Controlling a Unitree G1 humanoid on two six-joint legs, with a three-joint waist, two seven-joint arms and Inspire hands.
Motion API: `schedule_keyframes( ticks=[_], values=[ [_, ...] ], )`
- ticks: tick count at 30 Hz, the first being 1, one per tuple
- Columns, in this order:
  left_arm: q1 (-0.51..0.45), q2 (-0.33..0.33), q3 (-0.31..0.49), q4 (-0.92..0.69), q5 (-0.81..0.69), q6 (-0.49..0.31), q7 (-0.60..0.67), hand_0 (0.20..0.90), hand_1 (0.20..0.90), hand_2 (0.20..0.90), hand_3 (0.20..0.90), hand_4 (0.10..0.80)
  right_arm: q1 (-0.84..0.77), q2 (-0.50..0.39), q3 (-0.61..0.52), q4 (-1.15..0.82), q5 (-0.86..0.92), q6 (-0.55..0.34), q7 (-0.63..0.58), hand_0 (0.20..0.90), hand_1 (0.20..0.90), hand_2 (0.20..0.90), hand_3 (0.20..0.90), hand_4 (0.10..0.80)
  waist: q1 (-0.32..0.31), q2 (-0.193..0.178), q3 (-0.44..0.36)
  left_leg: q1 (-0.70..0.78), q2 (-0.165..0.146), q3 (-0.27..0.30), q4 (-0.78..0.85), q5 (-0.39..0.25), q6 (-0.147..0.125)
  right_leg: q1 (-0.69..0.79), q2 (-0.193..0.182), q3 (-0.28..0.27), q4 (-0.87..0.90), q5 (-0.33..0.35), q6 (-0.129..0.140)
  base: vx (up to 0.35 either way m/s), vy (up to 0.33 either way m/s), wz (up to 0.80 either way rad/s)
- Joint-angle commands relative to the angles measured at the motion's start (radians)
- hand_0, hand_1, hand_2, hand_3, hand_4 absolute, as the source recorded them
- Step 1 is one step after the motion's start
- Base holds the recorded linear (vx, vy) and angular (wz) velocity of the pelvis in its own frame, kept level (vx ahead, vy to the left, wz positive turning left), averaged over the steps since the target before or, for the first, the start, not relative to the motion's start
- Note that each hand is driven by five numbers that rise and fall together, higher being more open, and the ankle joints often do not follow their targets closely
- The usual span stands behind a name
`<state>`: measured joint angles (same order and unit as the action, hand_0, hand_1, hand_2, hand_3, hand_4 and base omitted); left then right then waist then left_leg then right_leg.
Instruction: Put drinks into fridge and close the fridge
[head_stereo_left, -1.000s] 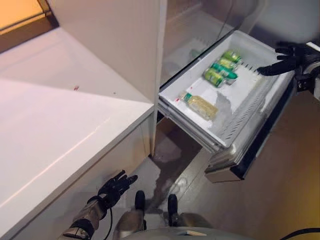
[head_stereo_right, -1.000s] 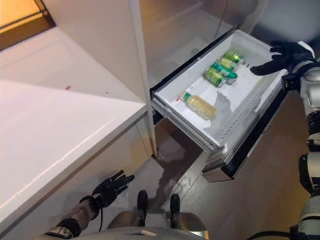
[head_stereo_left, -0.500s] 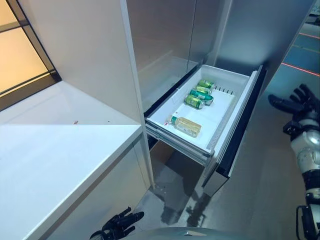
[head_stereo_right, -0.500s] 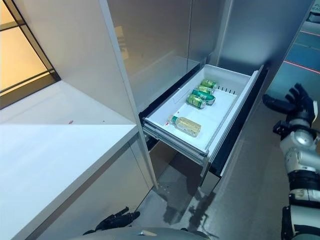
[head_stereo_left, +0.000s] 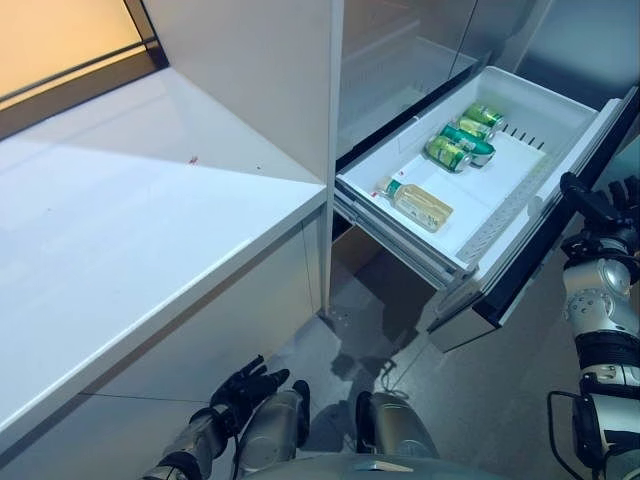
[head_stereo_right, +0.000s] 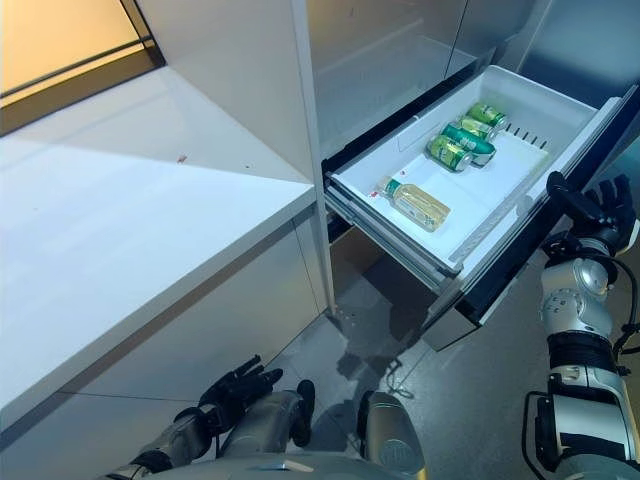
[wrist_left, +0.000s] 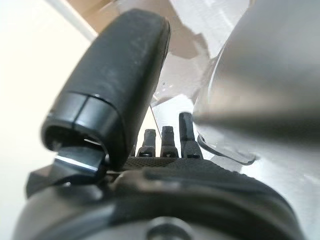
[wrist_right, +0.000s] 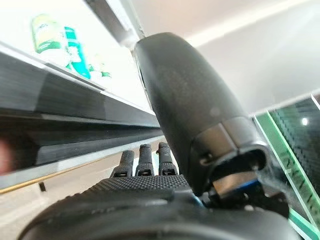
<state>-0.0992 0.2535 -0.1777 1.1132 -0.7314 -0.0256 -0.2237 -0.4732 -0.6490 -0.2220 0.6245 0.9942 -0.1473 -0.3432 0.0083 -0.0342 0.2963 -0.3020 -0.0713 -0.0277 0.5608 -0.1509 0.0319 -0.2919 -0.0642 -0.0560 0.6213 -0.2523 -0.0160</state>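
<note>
Drawer (head_stereo_left: 520, 190) stands open, bottle (head_stereo_left: 420, 204) and cans (head_stereo_left: 460, 140) inside; right hand (head_stereo_right: 590, 208) spread beside it, left hand (head_stereo_left: 245, 382) relaxed low.

Fridge drawer (head_stereo_left: 560, 95) pulled out, right of counter (head_stereo_left: 130, 220). In it: bottle (head_stereo_left: 420, 203) lying nr the front-left, cans (head_stereo_left: 462, 140) in a cluster behind it twd the back. Right hand (head_stereo_right: 590, 205) just beside drawer's front panel; left hand (head_stereo_left: 250, 380) low, below counter edge.
</note>
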Motion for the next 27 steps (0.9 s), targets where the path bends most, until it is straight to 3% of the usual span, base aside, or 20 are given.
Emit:
schedule_keyframes(
  ticks=[1, 10, 18, 27],
  values=[
    [0.075, -0.014, -0.014, -0.006, -0.012, 0.007, -0.004, 0.900, 0.900, 0.900, 0.900, 0.800, -0.095, -0.034, -0.005, -0.048, 0.048, -0.040, 0.093, 0.900, 0.900, 0.900, 0.900, 0.800, 0.028, -0.008, -0.029, -0.010, -0.054, -0.009, 0.139, -0.184, 0.096, 0.032, 0.015, 0.009, 0.000, 0.014, -0.087, 0.000, 0.000, 0.00],
    [0.100, -0.025, -0.014, -0.034, -0.051, -0.010, -0.026, 0.900, 0.900, 0.900, 0.900, 0.800, -0.128, -0.028, 0.030, -0.056, 0.075, 0.017, 0.261, 0.900, 0.900, 0.900, 0.900, 0.800, 0.046, 0.002, -0.025, -0.033, -0.073, -0.024, 0.139, -0.156, 0.090, -0.002, 0.024, 0.007, 0.043, 0.011, -0.086, 0.016, 0.018, -0.03],
    [0.129, -0.033, -0.030, -0.056, -0.080, -0.023, -0.047, 0.900, 0.900, 0.900, 0.900, 0.800, -0.182, -0.034, 0.059, -0.021, 0.048, 0.053, 0.309, 0.900, 0.900, 0.900, 0.900, 0.800, 0.080, 0.015, -0.029, -0.006, -0.087, -0.056, 0.067, -0.103, 0.081, 0.015, 0.018, -0.020, 0.041, 0.014, -0.077, 0.033, 0.045, 0.06],
    [0.173, -0.002, 0.000, -0.014, -0.059, -0.030, -0.056, 0.900, 0.900, 0.900, 0.900, 0.800, -0.235, -0.015, 0.112, 0.002, 0.004, 0.051, 0.320, 0.900, 0.900, 0.900, 0.900, 0.800, 0.139, 0.038, -0.038, 0.071, -0.087, -0.128, -0.109, 0.002, 0.061, 0.074, -0.004, -0.084, -0.019, 0.029, -0.055, 0.048, 0.059, 0.27]
  ],
)
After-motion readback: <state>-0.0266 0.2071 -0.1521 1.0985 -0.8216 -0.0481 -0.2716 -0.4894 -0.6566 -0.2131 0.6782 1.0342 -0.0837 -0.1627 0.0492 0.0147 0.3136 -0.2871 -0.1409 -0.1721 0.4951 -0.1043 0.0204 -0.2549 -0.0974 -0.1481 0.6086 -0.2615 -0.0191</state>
